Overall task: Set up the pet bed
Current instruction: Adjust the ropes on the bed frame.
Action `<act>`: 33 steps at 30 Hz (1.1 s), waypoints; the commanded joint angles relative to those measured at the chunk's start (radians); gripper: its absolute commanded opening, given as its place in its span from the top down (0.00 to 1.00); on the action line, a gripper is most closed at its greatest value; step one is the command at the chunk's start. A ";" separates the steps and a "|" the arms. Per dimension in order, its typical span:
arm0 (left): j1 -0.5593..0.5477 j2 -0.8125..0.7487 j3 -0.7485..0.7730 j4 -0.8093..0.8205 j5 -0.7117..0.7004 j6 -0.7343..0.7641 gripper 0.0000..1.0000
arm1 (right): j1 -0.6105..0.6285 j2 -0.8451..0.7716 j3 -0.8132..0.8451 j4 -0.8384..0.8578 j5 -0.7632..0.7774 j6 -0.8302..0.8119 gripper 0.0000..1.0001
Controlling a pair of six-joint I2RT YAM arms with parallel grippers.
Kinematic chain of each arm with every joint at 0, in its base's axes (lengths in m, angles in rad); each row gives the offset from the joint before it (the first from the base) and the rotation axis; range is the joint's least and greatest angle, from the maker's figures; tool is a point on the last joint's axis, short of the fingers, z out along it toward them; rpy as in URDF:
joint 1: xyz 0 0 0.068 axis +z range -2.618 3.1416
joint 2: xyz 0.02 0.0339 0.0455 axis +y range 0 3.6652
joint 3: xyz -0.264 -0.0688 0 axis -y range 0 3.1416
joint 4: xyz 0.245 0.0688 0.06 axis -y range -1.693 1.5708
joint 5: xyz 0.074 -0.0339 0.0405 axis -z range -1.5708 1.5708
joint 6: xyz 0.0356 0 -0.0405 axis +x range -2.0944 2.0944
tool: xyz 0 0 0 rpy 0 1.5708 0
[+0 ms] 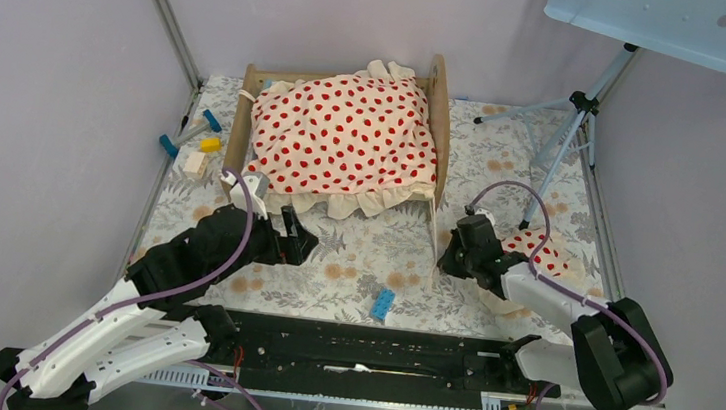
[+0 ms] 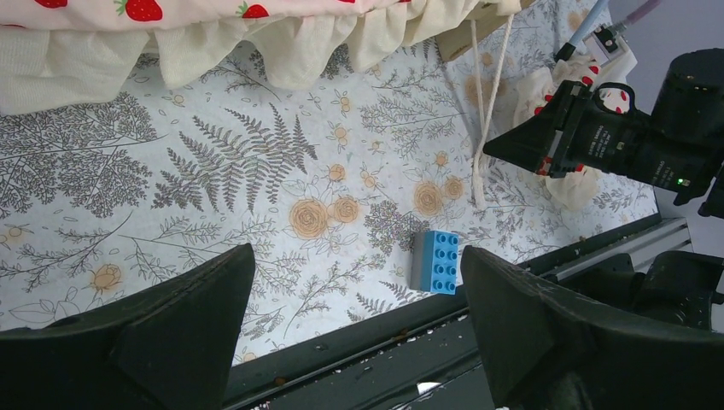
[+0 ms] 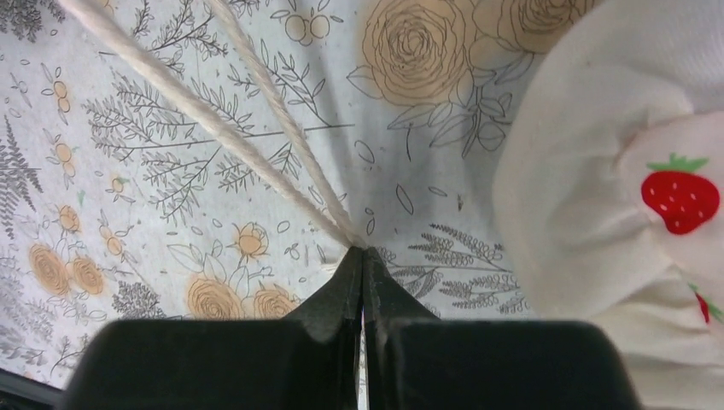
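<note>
Two arms: the left arm (image 1: 126, 328) and right arm (image 1: 570, 305) both reach out over the floral tabletop (image 1: 354, 259).
Pet bed: the pet bed (image 1: 440, 97) stands at 12 o'clock on the tabletop, its wooden end boards showing at both ends.
Blanket: the red-dotted blanket (image 1: 346, 133) is spread over the bed, with its ruffle hanging over the near rail.
Pillow: the small dotted pillow (image 1: 539, 247) lies on the tabletop at 4 o'clock from the bed, just beside the right jaws and not yet on the bed.
Cord: a white cord (image 3: 196, 111) runs from the bed's right end board down to the tabletop.
Right jaws: pressed fully together, with the two strands of the cord pinched at their tips; the pillow bulges at 3 o'clock in the wrist view.
Left jaws: spread wide and holding nothing, at 7 o'clock from the bed, above bare tabletop.
Brick: a blue brick (image 2: 435, 262) lies between the left jaws' tips in their wrist view, untouched.
Step in hand: dealing with the tie cord, it seems; the covering looks done and the pillow remains.
Next move: probably a gentle pull or tuck of the cord. The frame looks light and could slide, so the free left jaws may need to steady it.
</note>
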State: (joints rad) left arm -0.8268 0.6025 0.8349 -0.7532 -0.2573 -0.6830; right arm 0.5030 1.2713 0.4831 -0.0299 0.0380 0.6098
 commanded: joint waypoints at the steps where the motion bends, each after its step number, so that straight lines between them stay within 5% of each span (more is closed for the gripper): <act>1: 0.005 0.003 -0.009 0.055 0.018 -0.007 0.01 | 0.000 -0.057 -0.036 -0.087 -0.035 0.025 1.00; 33: 0.005 -0.008 -0.043 0.057 0.027 -0.018 0.01 | 0.002 -0.113 -0.064 -0.181 -0.163 -0.006 1.00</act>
State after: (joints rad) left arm -0.8268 0.6029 0.7937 -0.7395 -0.2409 -0.6903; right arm 0.5030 1.1744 0.4339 -0.1272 -0.0635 0.6201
